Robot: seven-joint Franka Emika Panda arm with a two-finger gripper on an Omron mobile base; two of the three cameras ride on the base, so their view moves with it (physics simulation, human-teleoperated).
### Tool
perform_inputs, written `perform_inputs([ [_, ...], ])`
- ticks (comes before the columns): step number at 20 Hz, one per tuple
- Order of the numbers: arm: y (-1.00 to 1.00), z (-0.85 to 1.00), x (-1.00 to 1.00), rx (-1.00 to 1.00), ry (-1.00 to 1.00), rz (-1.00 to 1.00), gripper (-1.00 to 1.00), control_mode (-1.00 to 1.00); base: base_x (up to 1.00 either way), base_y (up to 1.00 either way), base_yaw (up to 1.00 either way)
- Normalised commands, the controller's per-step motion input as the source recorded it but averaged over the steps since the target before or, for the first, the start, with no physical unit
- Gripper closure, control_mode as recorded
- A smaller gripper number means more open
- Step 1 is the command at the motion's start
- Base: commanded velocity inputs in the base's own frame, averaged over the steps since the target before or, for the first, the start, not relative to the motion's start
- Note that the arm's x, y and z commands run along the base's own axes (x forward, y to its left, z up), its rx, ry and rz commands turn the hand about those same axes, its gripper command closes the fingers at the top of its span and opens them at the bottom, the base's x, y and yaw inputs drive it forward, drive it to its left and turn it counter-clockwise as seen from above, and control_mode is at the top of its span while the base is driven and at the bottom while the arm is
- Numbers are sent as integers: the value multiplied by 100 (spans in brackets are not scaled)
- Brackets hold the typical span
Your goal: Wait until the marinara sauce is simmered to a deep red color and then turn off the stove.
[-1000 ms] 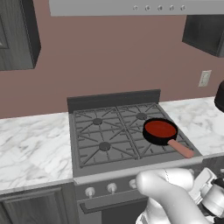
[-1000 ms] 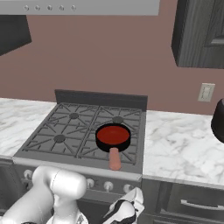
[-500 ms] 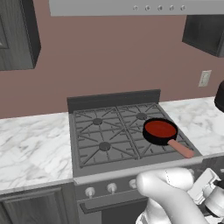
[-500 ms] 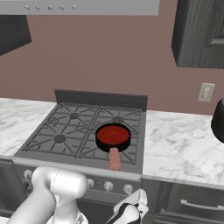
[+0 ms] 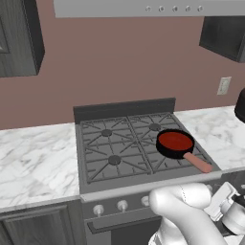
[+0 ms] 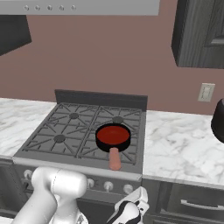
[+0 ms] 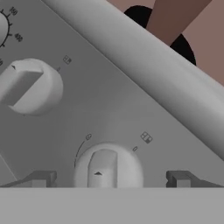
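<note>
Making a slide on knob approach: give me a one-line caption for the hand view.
Open gripper straddling a round silver stove knob on the front panel.

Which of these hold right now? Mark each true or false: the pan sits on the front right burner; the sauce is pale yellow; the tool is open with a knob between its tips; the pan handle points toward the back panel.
1. The pan sits on the front right burner of the stove. True.
2. The marinara sauce is pale yellow. False: it is deep red.
3. The tool is open, with a stove knob between its tips. True, in the hand view.
4. The pan handle points toward the back panel. False: it points toward the stove's front edge.
</note>
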Motion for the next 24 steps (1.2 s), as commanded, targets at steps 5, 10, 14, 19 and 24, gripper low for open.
perform_inputs([
  [5,0,0,0,0,-1,0,-100,-100,0,0,0],
  [10,4,0,0,0,-7,0,-100,-100,0,0,0],
  [14,0,0,0,0,0,0,-100,-100,0,0,0],
  [19,0,-1,0,0,0,0,-100,-100,0,0,0],
  [24,0,0,0,0,0,0,-100,-100,0,0,0],
])
